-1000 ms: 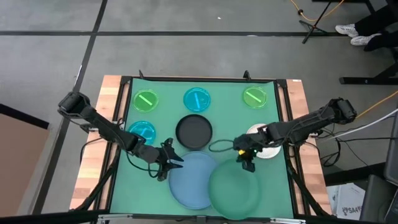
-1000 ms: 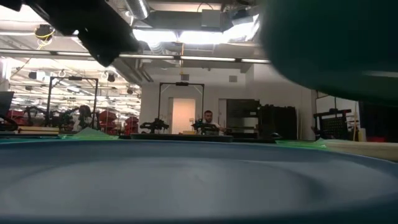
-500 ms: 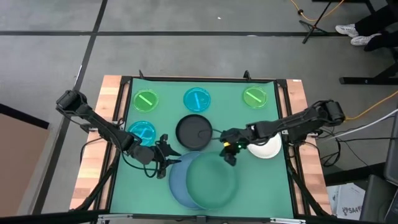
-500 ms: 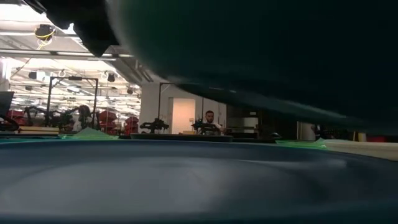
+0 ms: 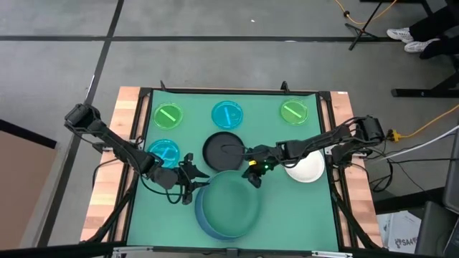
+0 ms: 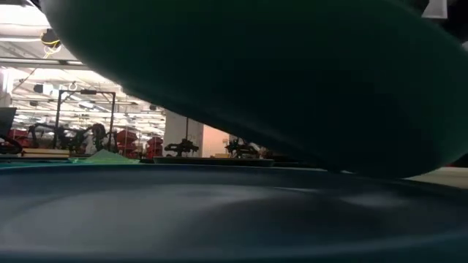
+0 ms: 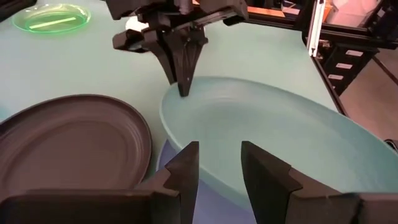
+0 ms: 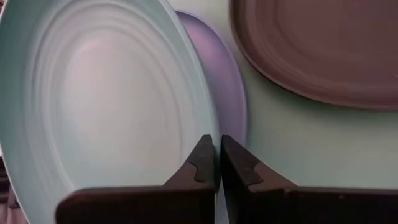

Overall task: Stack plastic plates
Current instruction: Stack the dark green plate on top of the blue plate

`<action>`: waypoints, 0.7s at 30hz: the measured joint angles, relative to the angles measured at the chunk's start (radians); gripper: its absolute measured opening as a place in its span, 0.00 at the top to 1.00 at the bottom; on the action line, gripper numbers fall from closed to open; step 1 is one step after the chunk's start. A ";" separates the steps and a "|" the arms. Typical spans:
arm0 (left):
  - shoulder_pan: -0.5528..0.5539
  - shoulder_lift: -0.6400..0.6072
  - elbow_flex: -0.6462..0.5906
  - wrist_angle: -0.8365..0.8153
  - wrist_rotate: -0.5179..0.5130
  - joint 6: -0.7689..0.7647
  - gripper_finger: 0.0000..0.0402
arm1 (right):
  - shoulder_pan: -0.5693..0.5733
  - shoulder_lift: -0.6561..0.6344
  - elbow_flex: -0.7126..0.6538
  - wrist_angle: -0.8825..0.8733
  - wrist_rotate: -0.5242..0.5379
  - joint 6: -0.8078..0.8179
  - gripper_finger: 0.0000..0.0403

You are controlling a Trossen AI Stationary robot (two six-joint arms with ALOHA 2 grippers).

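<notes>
The dark green plate (image 5: 231, 204) hangs over the large blue plate (image 5: 206, 221), which lies flat near the table's near edge. My right gripper (image 5: 252, 176) is shut on the green plate's far rim. My left gripper (image 5: 190, 179) is open just left of both plates and touches nothing; its fingers (image 7: 186, 168) point at the green plate (image 7: 280, 143). In the low view the green plate's underside (image 6: 256, 73) fills the top, above the blue plate (image 6: 219, 219). The black plate (image 5: 224, 152), the white plate (image 5: 306, 170) and several small green and cyan plates lie flat farther back. My right gripper pinches the green plate's rim (image 8: 210, 134) at its far-right side between the two fingers (image 7: 183, 78), one inside the plate and one outside. It comes slanting down from the far right. The plate is tilted above the blue plate (image 8: 229, 93), with a gap under one side in the low view.
Small plates sit along the far edge: green (image 5: 168, 115), cyan (image 5: 227, 113), green (image 5: 293, 111), plus a cyan one (image 5: 163, 150) by the left arm. The black plate (image 8: 323, 50) lies just beyond the held rim. A black frame borders the green mat.
My right gripper has carried the dark green plate toward the table's left, from beside the blue plate until it hangs almost squarely over it. In the low view the plate's underside has swept across and now covers most of the picture. The gripper stayed shut on the rim.
</notes>
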 joint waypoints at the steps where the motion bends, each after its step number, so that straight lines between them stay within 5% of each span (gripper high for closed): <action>1: 0.000 0.000 0.000 -0.001 0.000 0.000 0.72 | 0.000 0.009 0.000 0.019 0.000 0.000 1.00; 21: 0.000 0.000 0.000 -0.002 0.000 0.002 0.72 | 0.000 0.086 0.000 0.100 -0.008 -0.024 0.96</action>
